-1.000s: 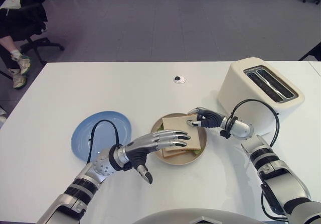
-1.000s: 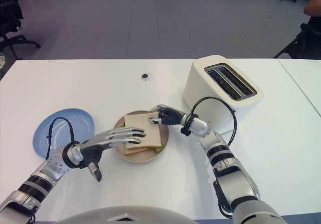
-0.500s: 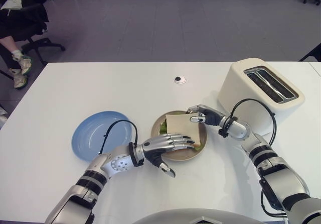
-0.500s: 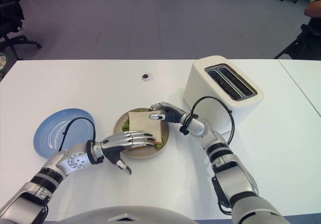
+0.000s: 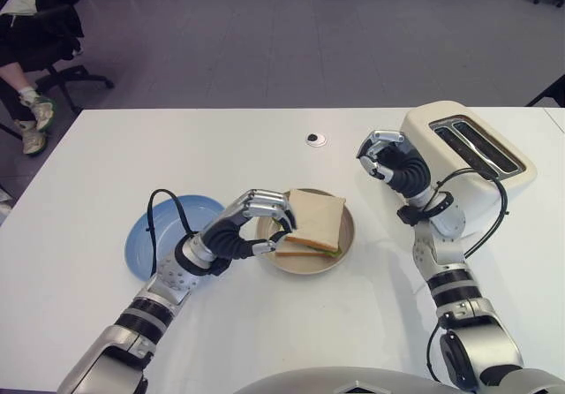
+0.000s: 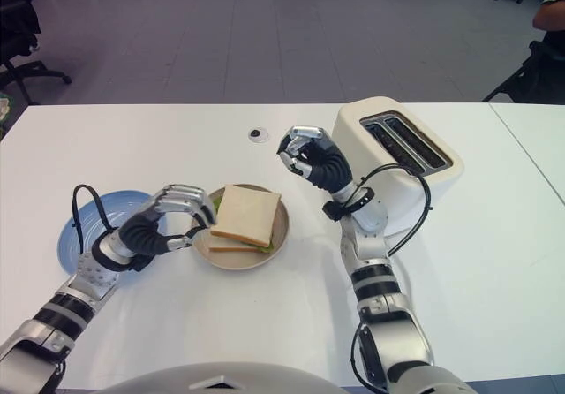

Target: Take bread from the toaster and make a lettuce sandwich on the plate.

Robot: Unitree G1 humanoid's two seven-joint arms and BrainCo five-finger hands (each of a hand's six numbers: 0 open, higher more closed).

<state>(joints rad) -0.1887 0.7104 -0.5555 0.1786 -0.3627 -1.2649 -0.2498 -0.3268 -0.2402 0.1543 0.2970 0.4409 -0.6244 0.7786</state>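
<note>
The sandwich (image 5: 313, 219) lies on the beige plate (image 5: 348, 233), just to the right of the left hand's fingers. A little green lettuce (image 5: 325, 250) shows between its two bread slices. The left hand (image 5: 250, 223) is at the left rim of this plate. Its fingers are curled closed and their tips are next to the corner of the top slice; they grasp nothing. A blue plate (image 5: 148, 237) lies on the white table (image 5: 221, 147) behind the wrist of this hand. The right hand (image 5: 389, 159) is raised above the table, also with curled fingers and holding nothing. The cream toaster (image 5: 468, 160) stands just beside it on the right. A small round black-and-white disc (image 5: 315, 139) lies on the table, left of the right fingers.
</note>
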